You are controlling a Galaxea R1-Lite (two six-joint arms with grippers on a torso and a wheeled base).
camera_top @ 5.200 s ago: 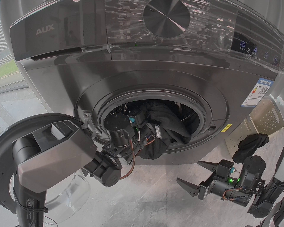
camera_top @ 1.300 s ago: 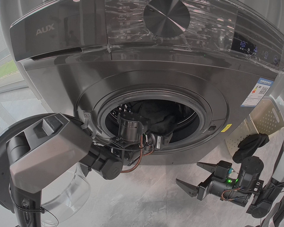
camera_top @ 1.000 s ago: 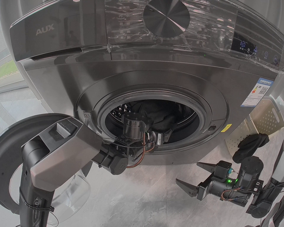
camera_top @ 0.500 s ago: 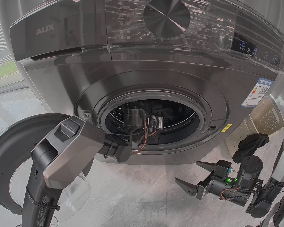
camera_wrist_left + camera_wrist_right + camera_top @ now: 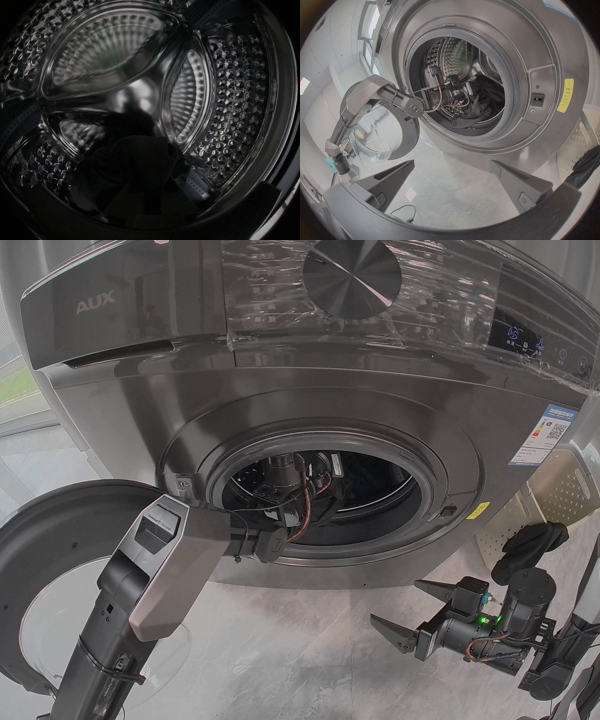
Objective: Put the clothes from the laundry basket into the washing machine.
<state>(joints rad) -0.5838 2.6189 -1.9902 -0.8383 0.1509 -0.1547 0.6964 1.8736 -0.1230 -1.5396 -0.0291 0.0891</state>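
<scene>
The grey washing machine (image 5: 350, 396) stands with its round opening facing me. My left arm's wrist (image 5: 284, 474) is inside the drum, and the left gripper (image 5: 461, 90) sits deep in there above a heap of black clothes (image 5: 478, 104). The same dark heap (image 5: 134, 165) lies on the drum's bottom in the left wrist view. My right gripper (image 5: 395, 601) hangs open and empty over the floor, in front of the machine's lower right; its open fingers (image 5: 515, 184) frame the right wrist view. Another black garment (image 5: 528, 543) drapes over the rim of the laundry basket (image 5: 562, 490).
The machine's door (image 5: 56, 540) is swung wide open at the left, beside my left arm. The beige perforated basket (image 5: 575, 147) stands against the machine's right side. Bare grey tile floor (image 5: 300, 652) lies in front.
My left arm has pushed farther into the drum, and the black garment that hung over the opening's lower rim now lies inside. The right arm has barely moved.
</scene>
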